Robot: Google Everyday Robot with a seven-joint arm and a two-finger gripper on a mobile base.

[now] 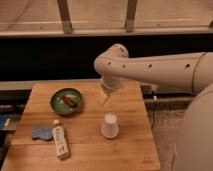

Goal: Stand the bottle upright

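So, approach step, nothing grasped yet: the bottle (60, 141) lies flat on its side at the front-left of the wooden table (130, 150), white cap pointing toward the far edge, label facing up. A blue cloth (42, 132) sits just beside its cap end, on the left. The gripper (103, 95) hangs over the far middle of the table, between the green bowl (66, 101) and the white paper cup (110, 125), well apart from the bottle; claw spread wide, holding nothing. Bowl has something reddish-brown in it, can't tell what. Next move probably calls for swinging the arm left and toward the front edge, clearing the cup, lining the jaws across the bottle's slim body, dropping low, closing, then tipping it cap-up. Risks: the bottle rolling away, or the cloth getting nudged.
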